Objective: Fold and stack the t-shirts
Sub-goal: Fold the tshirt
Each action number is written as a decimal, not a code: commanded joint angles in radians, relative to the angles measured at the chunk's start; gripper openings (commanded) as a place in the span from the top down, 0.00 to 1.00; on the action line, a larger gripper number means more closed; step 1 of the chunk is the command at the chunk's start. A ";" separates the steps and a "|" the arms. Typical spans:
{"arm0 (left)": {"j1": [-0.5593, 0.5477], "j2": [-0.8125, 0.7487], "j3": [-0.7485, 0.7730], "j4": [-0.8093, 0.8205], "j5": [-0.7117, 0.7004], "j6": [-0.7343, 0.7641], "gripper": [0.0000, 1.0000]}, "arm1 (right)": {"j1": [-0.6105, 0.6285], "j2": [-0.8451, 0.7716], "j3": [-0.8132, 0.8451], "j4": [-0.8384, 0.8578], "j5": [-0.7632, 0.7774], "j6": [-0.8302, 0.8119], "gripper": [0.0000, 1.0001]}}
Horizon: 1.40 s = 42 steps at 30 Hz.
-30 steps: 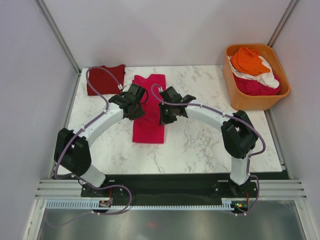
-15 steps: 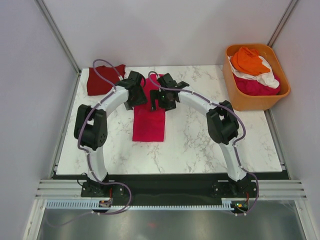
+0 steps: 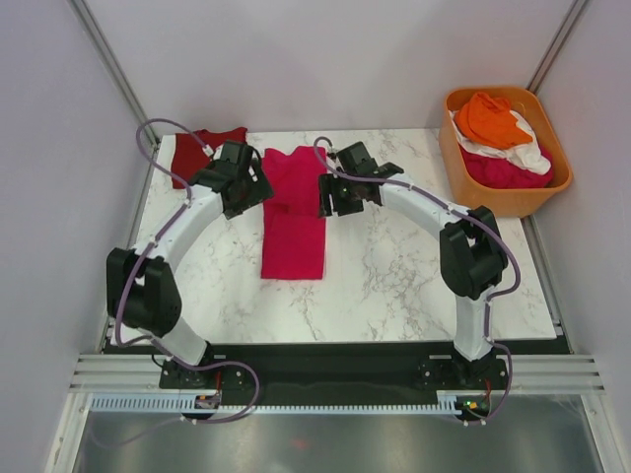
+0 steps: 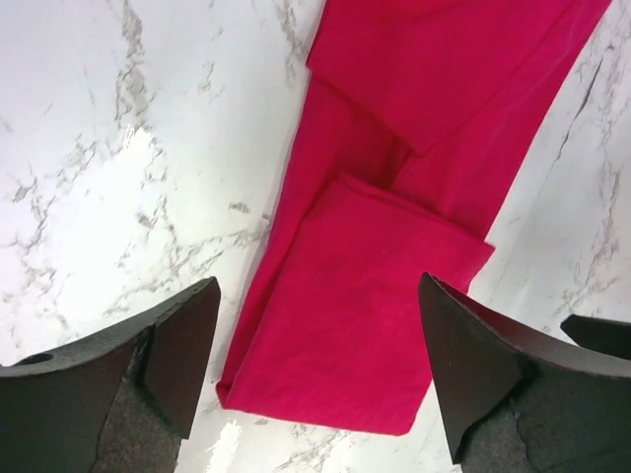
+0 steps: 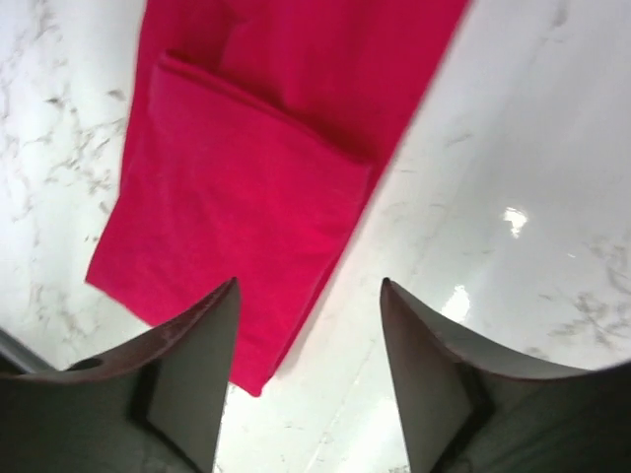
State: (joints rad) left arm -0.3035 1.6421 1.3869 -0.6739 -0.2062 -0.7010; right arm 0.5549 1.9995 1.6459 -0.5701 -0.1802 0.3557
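Top external view: the magenta t-shirt [image 3: 294, 232] lies folded in a long strip in the middle of the table [image 3: 394, 286], and the maroon t-shirt [image 3: 185, 166] lies at the far left corner. The left gripper [image 4: 317, 296] and the right gripper [image 5: 309, 296] hover on each side of the magenta one's far half. Both have their fingers wide apart and hold nothing.

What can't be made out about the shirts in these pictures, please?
- Maroon t-shirt: in the top view, the left arm covers its near right corner.
- Magenta t-shirt: the top edges of both wrist views cut off one end.
- Orange tub: the piled shirts hide each other, so the count is unclear.
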 commanded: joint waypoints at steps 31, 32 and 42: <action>-0.017 -0.301 -0.772 0.375 0.248 -0.146 0.40 | 0.082 -0.150 -0.638 0.510 -0.289 0.344 0.14; -0.017 -0.304 -0.781 0.375 0.248 -0.146 0.40 | 0.082 -0.150 -0.640 0.510 -0.288 0.347 0.15; -0.020 -0.312 -0.841 0.375 0.248 -0.146 0.40 | 0.105 -0.107 -0.731 0.591 -0.303 0.397 0.47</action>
State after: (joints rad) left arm -0.3164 1.3247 0.5850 -0.2722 0.0353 -0.8257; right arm 0.6460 1.8523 0.9646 -0.0051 -0.4961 0.7364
